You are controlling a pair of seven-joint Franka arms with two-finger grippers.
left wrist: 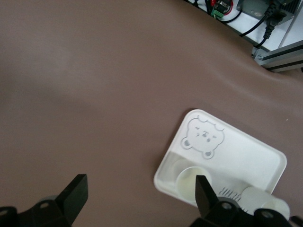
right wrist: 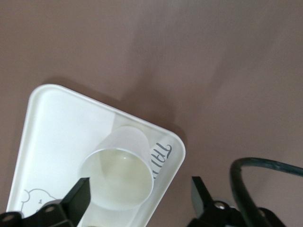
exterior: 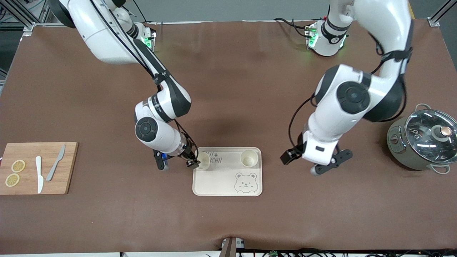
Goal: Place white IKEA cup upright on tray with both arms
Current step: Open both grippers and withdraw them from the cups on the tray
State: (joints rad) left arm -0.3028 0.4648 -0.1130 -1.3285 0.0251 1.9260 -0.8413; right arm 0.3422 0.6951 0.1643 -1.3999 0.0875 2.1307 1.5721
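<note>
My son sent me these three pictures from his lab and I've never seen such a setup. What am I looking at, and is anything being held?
Two white robot arms stand at a brown table. The big picture looks down from a high camera facing them. The other two come from small cameras on each arm's wrist, looking past its two-fingered claw.

On the table lies a cream tray with a bear drawing, and two white cups stand upright on it: one cup at the corner toward the right arm, the other cup toward the left arm.

The right claw is open above the first cup, not gripping it. The left claw is open beside the tray, over bare table. So nothing is held.

Also there: a cutting board with lemon slices and two knives, and a lidded pot.
</note>
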